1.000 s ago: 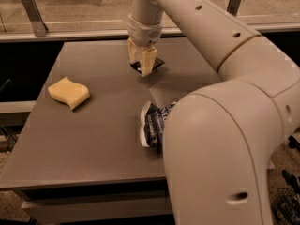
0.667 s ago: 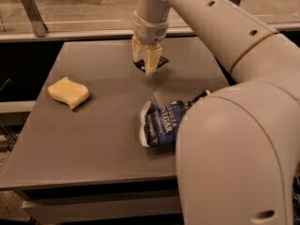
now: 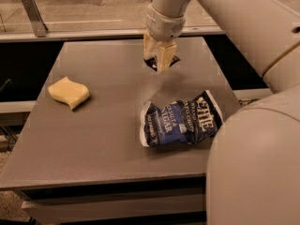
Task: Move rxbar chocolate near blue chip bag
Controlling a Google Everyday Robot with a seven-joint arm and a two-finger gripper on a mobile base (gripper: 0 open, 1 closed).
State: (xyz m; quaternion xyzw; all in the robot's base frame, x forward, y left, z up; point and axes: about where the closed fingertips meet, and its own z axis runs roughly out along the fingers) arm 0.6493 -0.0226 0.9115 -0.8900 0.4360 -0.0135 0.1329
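While the flat grey-brown tabletop (image 3: 103, 144) runs back to a metal rail with pale floor behind it, the crinkled dark blue foil chip bag (image 3: 183, 121) lies near its front right. Behind the bag and apart from it, the cream-fingered gripper (image 3: 157, 56) is closed narrowly on the small flat black rxbar chocolate (image 3: 174, 60). A pale yellow wavy sponge (image 3: 69, 92) sits well left of the bag.

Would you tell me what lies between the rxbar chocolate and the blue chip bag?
Only bare table top, as the camera view shows; the gripper is at the rxbar chocolate, beyond the blue chip bag.
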